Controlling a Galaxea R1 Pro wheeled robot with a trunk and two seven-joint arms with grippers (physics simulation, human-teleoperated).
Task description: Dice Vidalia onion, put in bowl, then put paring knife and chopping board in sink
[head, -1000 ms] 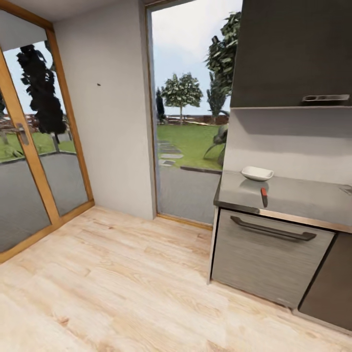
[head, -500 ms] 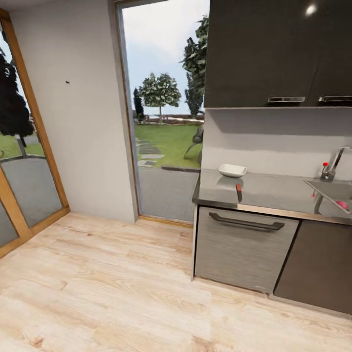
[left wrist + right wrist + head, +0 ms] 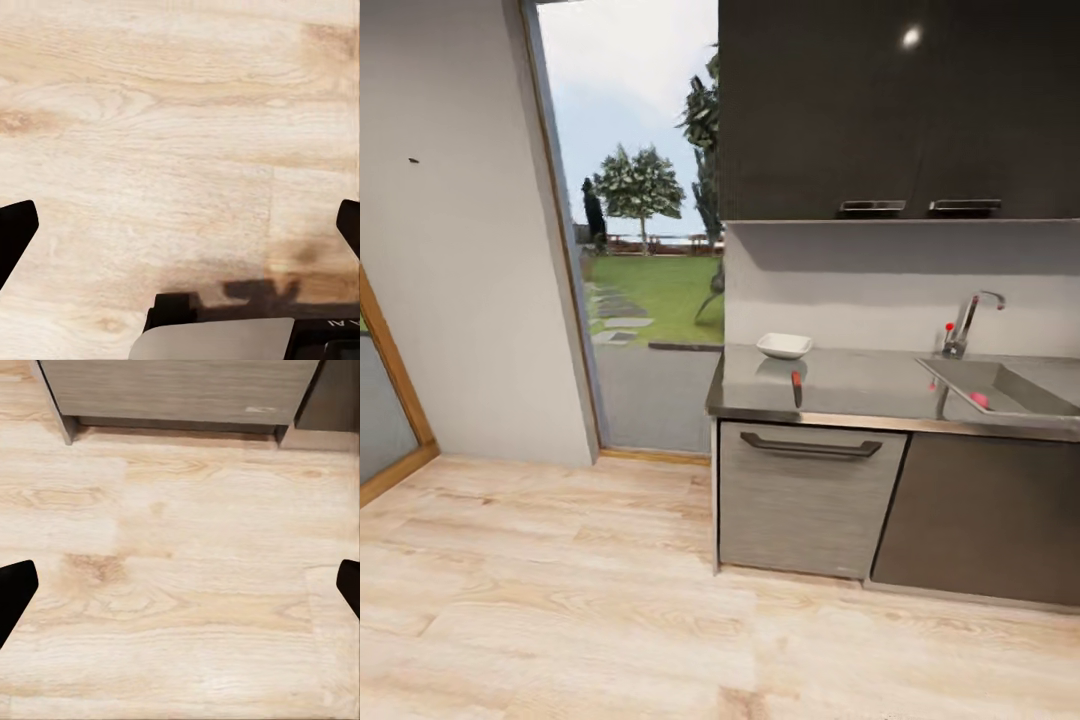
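Since the earlier head-view pictures, the camera has been swung to the right: the kitchen unit now sits nearer the middle and the sink has come into view, while the glazed wooden door has slid almost out at the left.

From the head view, a glossy grey counter (image 3: 880,390) is seen over a brushed-grey drawer front (image 3: 810,510) with a long dark bar handle and a plain dark cabinet door (image 3: 985,520). A small white squarish bowl (image 3: 784,345) stands near the counter's left end, with the paring knife (image 3: 796,387), red-handled and dark-bladed, lying just in front of it, apart from it. Further right, the rectangular steel sink (image 3: 1000,385) is sunk into the counter, with the pinkish-red Vidalia onion (image 3: 980,400) resting inside and a chrome gooseneck tap (image 3: 965,325) behind. Pale wood-grain flooring (image 3: 560,590) lies below.

In the left wrist view, the left gripper (image 3: 180,225) is held over the plank floor, jaws spread wide, dark fingertips (image 3: 15,232) at the frame edges.

In the right wrist view, the right gripper (image 3: 180,585) likewise has its jaws wide apart over the floor, with the cabinet base beyond.
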